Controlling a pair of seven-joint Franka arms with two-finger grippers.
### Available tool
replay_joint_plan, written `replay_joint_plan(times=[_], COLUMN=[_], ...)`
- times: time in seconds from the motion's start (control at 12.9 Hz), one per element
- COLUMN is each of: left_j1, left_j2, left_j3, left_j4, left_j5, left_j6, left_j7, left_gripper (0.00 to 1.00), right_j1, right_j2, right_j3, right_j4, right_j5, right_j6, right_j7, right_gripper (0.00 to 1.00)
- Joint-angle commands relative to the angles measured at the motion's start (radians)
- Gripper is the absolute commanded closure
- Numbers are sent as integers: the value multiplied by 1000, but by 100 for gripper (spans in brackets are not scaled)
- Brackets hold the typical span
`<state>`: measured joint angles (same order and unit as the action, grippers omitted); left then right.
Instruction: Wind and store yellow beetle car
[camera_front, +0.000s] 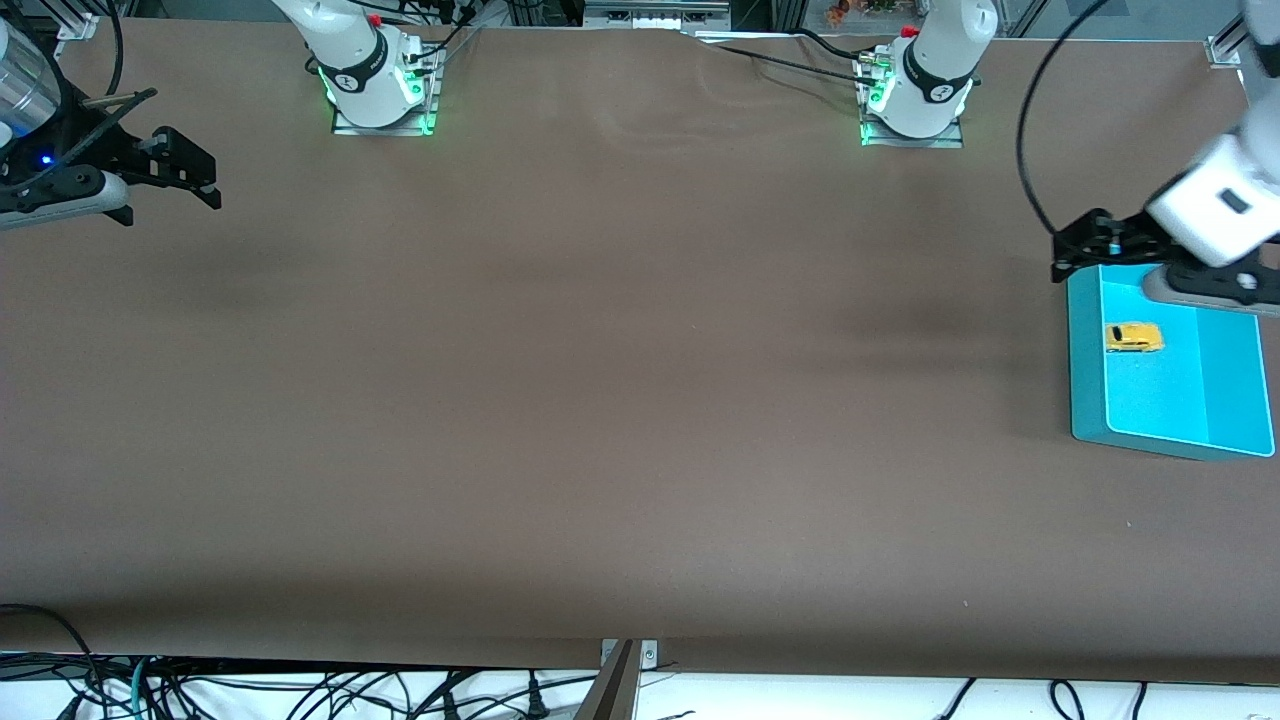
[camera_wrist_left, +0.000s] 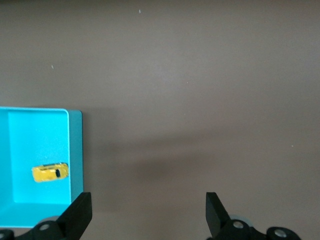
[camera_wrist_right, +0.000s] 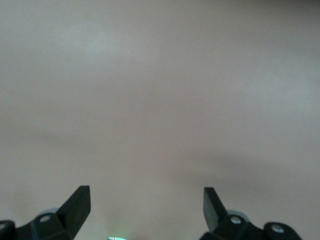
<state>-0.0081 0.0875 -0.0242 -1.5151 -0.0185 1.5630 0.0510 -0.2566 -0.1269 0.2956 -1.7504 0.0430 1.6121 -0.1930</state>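
Observation:
The yellow beetle car (camera_front: 1133, 337) lies on the floor of the turquoise bin (camera_front: 1085, 400) at the left arm's end of the table. It also shows in the left wrist view (camera_wrist_left: 49, 173), inside the bin (camera_wrist_left: 75, 150). My left gripper (camera_front: 1075, 250) is open and empty, up in the air over the bin's corner nearest the bases; in its own view (camera_wrist_left: 148, 212) the jaws stand wide apart over bare table beside the bin. My right gripper (camera_front: 190, 170) is open and empty, waiting over the right arm's end of the table; its own view (camera_wrist_right: 147, 207) shows only tabletop.
The brown table (camera_front: 600, 400) carries nothing else. The two arm bases (camera_front: 378, 85) (camera_front: 915, 95) stand along its edge farthest from the front camera. Cables hang below the edge nearest that camera (camera_front: 300, 690).

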Motion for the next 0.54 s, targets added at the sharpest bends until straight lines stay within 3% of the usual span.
replay_joint_plan(times=[0.0, 0.46], left_j1=[0, 3], left_j2=[-12, 3], left_j3=[20, 18], left_j4=[-4, 9], left_j5=[-37, -38], left_j6=[-38, -61], left_j7=[-20, -56], left_gripper=[0, 0], right_j1=[2, 2], right_j2=[6, 6], right_j3=[-1, -1], right_j4=[26, 25], right_j5=[9, 9], right_j6=[-23, -23], right_j7=[-5, -5], right_gripper=[0, 0])
